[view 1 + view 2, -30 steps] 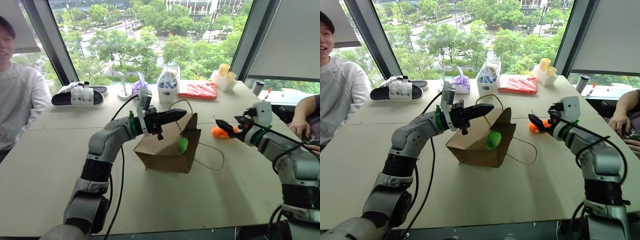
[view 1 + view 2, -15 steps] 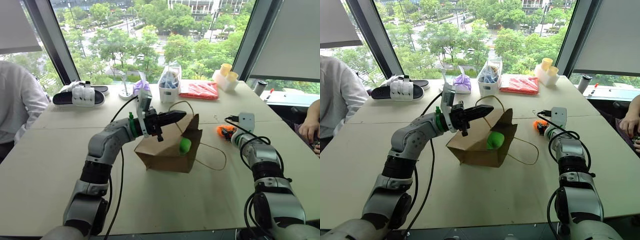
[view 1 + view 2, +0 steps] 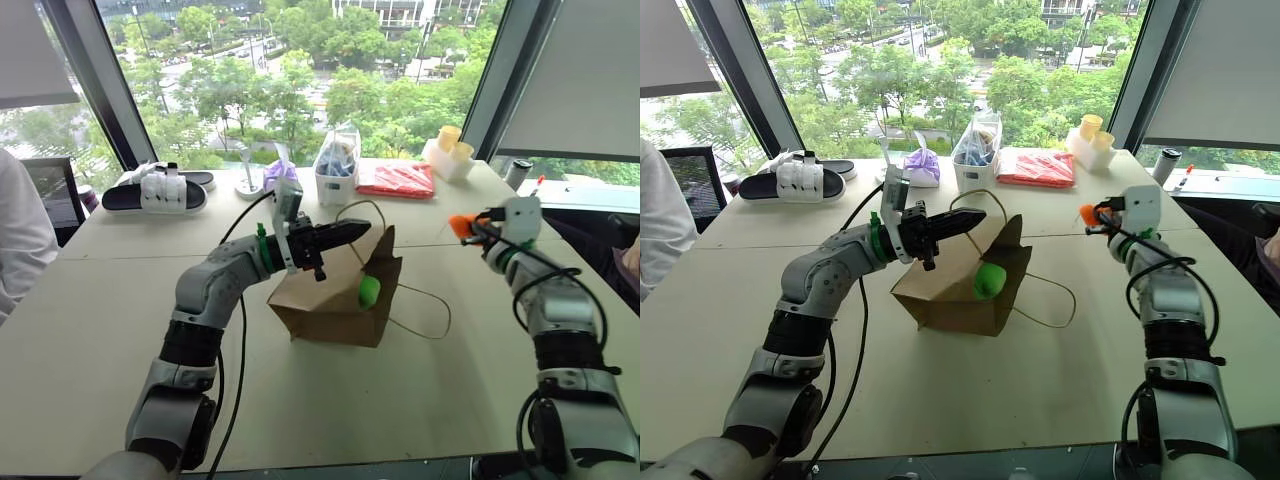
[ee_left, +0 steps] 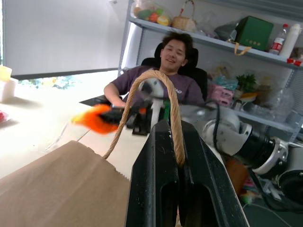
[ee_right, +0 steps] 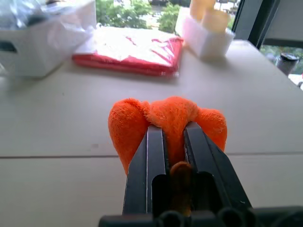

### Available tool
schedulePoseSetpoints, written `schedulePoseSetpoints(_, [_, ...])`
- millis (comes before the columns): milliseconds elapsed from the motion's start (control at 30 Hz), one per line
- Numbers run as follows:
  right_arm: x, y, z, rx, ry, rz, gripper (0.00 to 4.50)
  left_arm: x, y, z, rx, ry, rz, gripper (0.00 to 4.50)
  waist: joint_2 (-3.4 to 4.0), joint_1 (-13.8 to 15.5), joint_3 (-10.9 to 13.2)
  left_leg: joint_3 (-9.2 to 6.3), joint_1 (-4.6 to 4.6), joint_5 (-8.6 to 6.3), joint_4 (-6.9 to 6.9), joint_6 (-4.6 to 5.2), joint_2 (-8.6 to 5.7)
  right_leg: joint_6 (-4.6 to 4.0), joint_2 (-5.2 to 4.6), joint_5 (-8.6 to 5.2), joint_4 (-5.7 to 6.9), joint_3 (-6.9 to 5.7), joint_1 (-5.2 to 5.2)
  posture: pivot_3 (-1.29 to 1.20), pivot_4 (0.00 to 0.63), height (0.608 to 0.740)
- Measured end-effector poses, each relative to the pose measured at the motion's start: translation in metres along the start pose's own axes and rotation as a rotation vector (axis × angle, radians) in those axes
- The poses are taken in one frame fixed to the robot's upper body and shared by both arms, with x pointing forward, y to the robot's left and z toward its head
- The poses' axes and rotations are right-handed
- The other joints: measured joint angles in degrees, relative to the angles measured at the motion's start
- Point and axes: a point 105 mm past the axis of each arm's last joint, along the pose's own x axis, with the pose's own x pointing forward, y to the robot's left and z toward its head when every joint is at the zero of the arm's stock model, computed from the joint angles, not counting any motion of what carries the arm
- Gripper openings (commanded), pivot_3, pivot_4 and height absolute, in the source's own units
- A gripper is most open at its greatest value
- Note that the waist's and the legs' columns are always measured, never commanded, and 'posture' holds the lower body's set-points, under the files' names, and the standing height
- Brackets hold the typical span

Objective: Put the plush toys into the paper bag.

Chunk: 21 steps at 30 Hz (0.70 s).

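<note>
Lifted off the table's right edge, the fuzzy orange plush toy (image 5: 166, 122) sits clenched in the right gripper (image 3: 478, 226); the left gripper (image 3: 345, 234) pinches the brown kraft paper bag's (image 3: 330, 300) cord handle (image 4: 171, 113), holding its mouth open.

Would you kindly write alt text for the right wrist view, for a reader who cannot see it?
The right gripper, jaws shut, pinches the orange plush toy so its fuzz bulges around them, above a pale table. Behind lie a red flat packet and a white tray of yellow cups.
</note>
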Motion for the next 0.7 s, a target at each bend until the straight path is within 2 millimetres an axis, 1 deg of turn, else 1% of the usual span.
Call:
schedulePoseSetpoints(67, [-0.012, 0.003, 0.022, 0.057, -0.056, 0.053, 0.02, 0.001, 0.0, -0.001, -0.008, -0.003, -0.003, 0.0, 0.0, 0.1, 0.0, -0.03, 0.01, -0.06, 0.0, 0.11, 0.01, 0.0, 0.01, 0.0, 0.0, -0.02, 0.03, 0.0, 0.15, 0.74])
schedulePoseSetpoints(100, [-0.017, 0.007, 0.026, 0.089, -0.064, 0.09, 0.02, 0.001, 0.0, 0.0, -0.01, -0.007, -0.002, 0.0, 0.0, 0.1, 0.0, -0.05, 0.02, -0.12, 0.01, 0.21, 0.02, 0.0, 0.02, 0.0, 0.0, -0.03, 0.05, 0.0, 0.15, 0.74])
schedulePoseSetpoints(233, [-0.042, 0.027, 0.03, 0.204, -0.043, 0.266, 0.02, -0.001, 0.002, 0.003, -0.018, -0.023, -0.001, 0.0, 0.0, 0.3, 0.0, -0.06, 0.0, -0.14, 0.07, 0.25, 0.01, 0.0, 0.01, 0.0, 0.0, -0.02, 0.08, 0.0, 0.15, 0.74])
schedulePoseSetpoints(367, [-0.07, 0.044, 0.044, 0.291, -0.058, 0.437, 0.02, -0.002, 0.005, 0.002, -0.041, -0.029, -0.001, 0.0, -0.01, 0.5, 0.0, -0.11, -0.01, -0.15, 0.08, 0.26, 0.0, 0.0, 0.0, 0.0, -0.02, -0.04, 0.11, 0.0, 0.15, 0.74])
schedulePoseSetpoints(433, [-0.082, 0.052, 0.04, 0.32, -0.033, 0.503, 0.02, -0.003, 0.005, 0.002, -0.051, -0.035, 0.001, 0.0, -0.01, 0.5, 0.0, -0.13, 0.0, -0.16, 0.1, 0.28, 0.0, 0.0, 0.0, 0.0, -0.03, -0.06, 0.15, 0.0, 0.15, 0.74])
schedulePoseSetpoints(567, [-0.098, 0.066, 0.024, 0.373, 0.041, 0.588, 0.02, -0.002, 0.005, 0.005, -0.05, -0.032, -0.007, 0.0, -0.01, 0.5, 0.0, -0.11, 0.01, -0.16, 0.1, 0.29, 0.0, 0.0, 0.0, 0.0, -0.01, -0.04, 0.14, 0.0, 0.15, 0.74])
schedulePoseSetpoints(700, [-0.109, 0.075, 0.031, 0.402, 0.022, 0.66, 0.02, -0.001, 0.004, 0.005, -0.058, -0.032, -0.013, 0.0, -0.01, 0.3, 0.0, -0.11, 0.01, -0.16, 0.09, 0.29, 0.01, 0.0, 0.01, 0.0, 0.01, -0.05, 0.12, 0.0, 0.15, 0.74])
